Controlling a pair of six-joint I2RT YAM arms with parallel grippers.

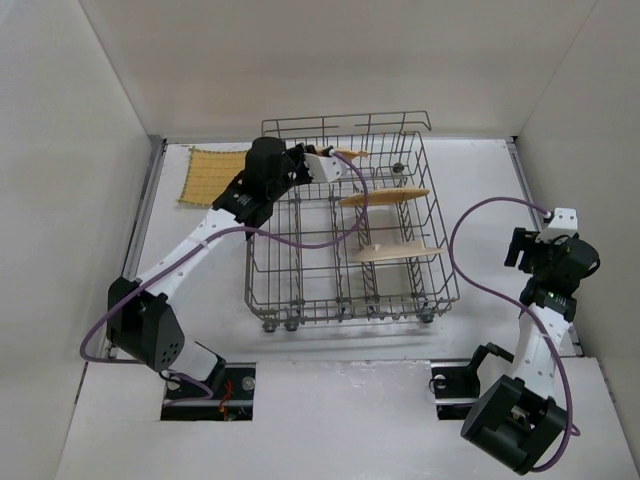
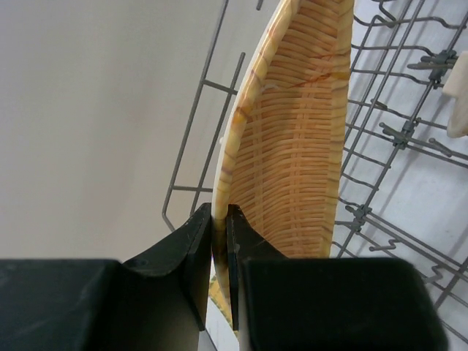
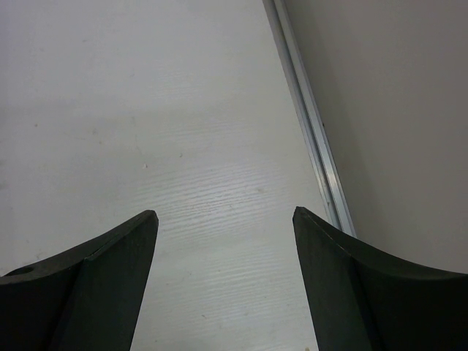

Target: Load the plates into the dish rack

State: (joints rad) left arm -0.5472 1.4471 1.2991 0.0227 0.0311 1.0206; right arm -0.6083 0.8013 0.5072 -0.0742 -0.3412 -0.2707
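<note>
Inside left hand (image 2: pixel 219 219), orange plate (image 2: pixel 292 146) rim, upright

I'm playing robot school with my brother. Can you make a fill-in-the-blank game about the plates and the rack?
1. The left pincer is shut on an ____ woven plate.
2. The right pincer is ____ and holds nothing.
3. Besides that plate, ____ plates stand on edge in the dish rack.
4. The plate lying flat on the table is ____.
Missing words: orange, open, two, yellow.
</note>
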